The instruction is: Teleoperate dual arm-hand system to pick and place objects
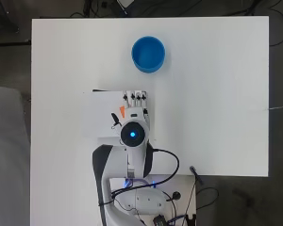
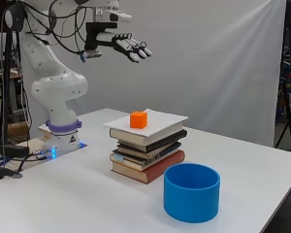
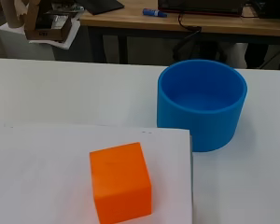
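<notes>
An orange cube (image 2: 138, 119) (image 3: 121, 182) sits on the white top of a stack of books (image 2: 148, 145); overhead, only a sliver of the cube (image 1: 122, 112) shows beside the arm. A blue cup (image 1: 148, 54) (image 2: 191, 191) (image 3: 203, 100) stands empty and upright on the table beyond the books. The hand (image 2: 128, 47) hangs high above the books, fingers straight and spread, holding nothing. In the overhead view the hand (image 1: 136, 98) reaches over the stack's far edge.
The white table (image 1: 217, 103) stretches wide to the right of the books and around the cup. The arm's base and its cables (image 1: 141, 197) sit at the near edge. The wrist view shows a wooden desk (image 3: 177, 18) in the room behind.
</notes>
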Action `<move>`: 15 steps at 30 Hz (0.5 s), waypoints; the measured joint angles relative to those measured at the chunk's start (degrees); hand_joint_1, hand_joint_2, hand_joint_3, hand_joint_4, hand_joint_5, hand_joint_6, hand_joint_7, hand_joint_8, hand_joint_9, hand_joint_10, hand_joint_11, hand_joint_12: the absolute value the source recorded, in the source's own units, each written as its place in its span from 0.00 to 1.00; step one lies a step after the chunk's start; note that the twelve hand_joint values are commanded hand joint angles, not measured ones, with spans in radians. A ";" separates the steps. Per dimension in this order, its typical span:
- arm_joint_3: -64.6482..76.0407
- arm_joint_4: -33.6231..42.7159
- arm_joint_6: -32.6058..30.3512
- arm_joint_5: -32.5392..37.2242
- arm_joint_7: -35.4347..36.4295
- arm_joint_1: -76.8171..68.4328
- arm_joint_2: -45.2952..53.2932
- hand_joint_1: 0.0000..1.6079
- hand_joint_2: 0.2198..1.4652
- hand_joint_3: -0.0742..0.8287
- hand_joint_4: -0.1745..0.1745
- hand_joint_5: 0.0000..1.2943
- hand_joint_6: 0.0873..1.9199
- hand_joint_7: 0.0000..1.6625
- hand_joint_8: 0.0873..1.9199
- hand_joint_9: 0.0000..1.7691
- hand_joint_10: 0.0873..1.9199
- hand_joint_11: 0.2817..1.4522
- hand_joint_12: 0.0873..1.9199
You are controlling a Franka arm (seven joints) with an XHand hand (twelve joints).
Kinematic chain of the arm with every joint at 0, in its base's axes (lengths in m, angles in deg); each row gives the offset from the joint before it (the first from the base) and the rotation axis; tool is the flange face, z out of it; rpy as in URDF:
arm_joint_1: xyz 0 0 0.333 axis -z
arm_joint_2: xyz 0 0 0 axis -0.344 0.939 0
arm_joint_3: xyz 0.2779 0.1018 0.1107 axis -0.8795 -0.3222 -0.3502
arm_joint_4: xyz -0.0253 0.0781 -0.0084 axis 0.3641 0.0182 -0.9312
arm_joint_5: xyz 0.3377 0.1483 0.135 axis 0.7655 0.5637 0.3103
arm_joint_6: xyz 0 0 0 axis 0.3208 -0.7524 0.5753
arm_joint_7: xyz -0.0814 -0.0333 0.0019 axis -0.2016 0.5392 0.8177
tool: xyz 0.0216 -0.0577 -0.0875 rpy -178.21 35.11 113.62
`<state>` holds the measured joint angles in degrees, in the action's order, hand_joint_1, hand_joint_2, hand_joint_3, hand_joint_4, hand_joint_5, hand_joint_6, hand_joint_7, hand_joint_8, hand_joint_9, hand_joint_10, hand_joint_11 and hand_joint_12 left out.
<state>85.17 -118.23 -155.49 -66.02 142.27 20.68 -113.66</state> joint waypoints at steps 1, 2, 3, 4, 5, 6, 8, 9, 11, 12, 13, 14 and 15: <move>1.16 1.19 0.23 -0.92 0.53 0.23 0.33 0.08 0.75 0.09 0.65 0.25 0.00 0.23 0.00 0.29 0.00 0.16 0.00; 2.43 2.45 0.42 -1.66 0.93 0.40 0.60 0.08 0.75 0.08 0.65 0.25 0.00 0.23 0.00 0.29 0.00 0.16 0.00; 3.73 3.75 0.61 -2.39 1.30 0.56 0.80 0.08 0.75 0.08 0.65 0.25 0.00 0.23 0.00 0.29 0.00 0.16 0.00; 4.64 4.66 0.80 -3.05 1.60 0.67 0.96 0.08 0.75 0.08 0.66 0.25 0.00 0.23 0.00 0.28 0.00 0.15 0.00; 5.10 5.14 1.00 -3.73 1.80 0.75 1.13 0.08 0.75 0.08 0.66 0.25 0.00 0.22 0.00 0.28 0.00 0.15 0.00; 5.17 5.27 1.20 -4.43 1.92 0.80 1.30 0.08 0.75 0.08 0.66 0.25 0.00 0.22 0.00 0.28 0.00 0.15 0.00; 4.90 5.23 1.36 -5.16 2.07 0.83 1.66 0.08 0.75 0.08 0.67 0.25 0.00 0.22 0.00 0.28 0.00 0.15 0.00; 4.86 5.25 1.38 -5.40 2.11 0.85 1.83 0.08 0.75 0.08 0.68 0.25 0.00 0.21 0.00 0.27 0.00 0.15 0.00; 4.92 5.35 1.34 -5.81 2.02 0.91 2.22 0.08 0.75 0.08 0.69 0.25 0.00 0.21 0.00 0.27 0.00 0.15 0.00; 4.92 5.27 1.29 -6.03 1.94 0.94 2.24 0.08 0.74 0.08 0.69 0.25 0.00 0.21 0.00 0.27 0.00 0.15 0.00; 4.89 5.06 1.13 -6.09 1.84 0.98 2.13 0.08 0.74 0.08 0.70 0.25 0.00 0.21 0.00 0.26 0.00 0.15 0.00; 4.75 4.69 0.93 -6.16 1.60 1.04 1.89 0.08 0.74 0.07 0.70 0.25 0.00 0.21 0.00 0.26 0.00 0.15 0.00; 4.55 4.17 0.60 -6.33 1.27 1.13 1.59 0.08 0.72 0.07 0.72 0.25 0.00 0.21 0.00 0.27 0.00 0.15 0.00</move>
<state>89.72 -114.06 -154.89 -72.35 143.54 21.82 -112.06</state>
